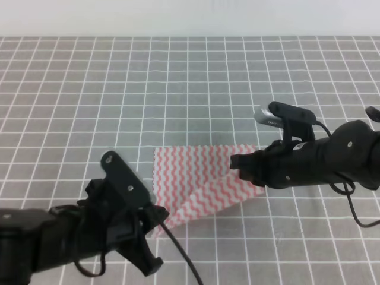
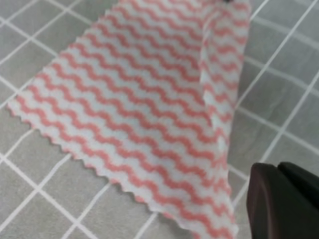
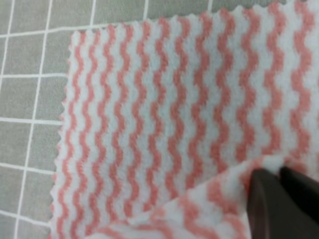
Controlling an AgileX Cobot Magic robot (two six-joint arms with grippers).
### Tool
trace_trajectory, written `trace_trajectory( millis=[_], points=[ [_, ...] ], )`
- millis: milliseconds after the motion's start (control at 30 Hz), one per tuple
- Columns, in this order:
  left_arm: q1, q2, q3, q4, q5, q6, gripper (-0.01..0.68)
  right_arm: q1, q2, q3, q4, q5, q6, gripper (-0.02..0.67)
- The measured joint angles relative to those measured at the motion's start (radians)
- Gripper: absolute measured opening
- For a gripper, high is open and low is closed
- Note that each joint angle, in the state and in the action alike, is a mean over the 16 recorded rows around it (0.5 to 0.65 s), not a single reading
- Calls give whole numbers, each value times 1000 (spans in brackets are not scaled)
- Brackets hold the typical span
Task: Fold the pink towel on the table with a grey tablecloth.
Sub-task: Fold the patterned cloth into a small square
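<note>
The pink towel (image 1: 196,181) lies on the table with a grey tablecloth (image 1: 178,89), its wavy stripes filling the right wrist view (image 3: 149,114). My right gripper (image 1: 236,161) is shut on the towel's right edge, and the pinched part is raised and bent over the rest of the cloth at the fingers (image 3: 266,199). My left gripper (image 1: 159,215) sits at the towel's near-left corner. In the left wrist view its dark fingertips (image 2: 269,199) are pressed together beside the towel (image 2: 134,109), with no cloth seen between them. A raised crease runs down the towel's right side there.
Grey gridded cloth (image 2: 40,199) stretches around the towel on all sides. A pale wall (image 1: 190,18) borders the table's far edge. Both black arms reach in over the table, the left arm (image 1: 53,237) low at the front and the right arm (image 1: 332,157) with its cable from the right side.
</note>
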Motion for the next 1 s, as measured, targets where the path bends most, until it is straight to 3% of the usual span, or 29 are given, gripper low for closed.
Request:
trace_trajectory(
  millis=[133, 500, 600, 1000],
  points=[
    [-28, 42, -21, -1, -45, 17, 68, 0, 7, -11, -1, 0, 0, -14],
    [-38, 117, -39, 3, -62, 101, 313, 0, 10, -16, -7, 0, 0, -15],
    [-38, 134, -39, 5, -72, 127, 352, 0, 8, -16, -9, 0, -1, -15],
    [-38, 210, -40, 3, -130, 195, 384, 0, 7, -15, -13, 0, -14, -15]
  ],
)
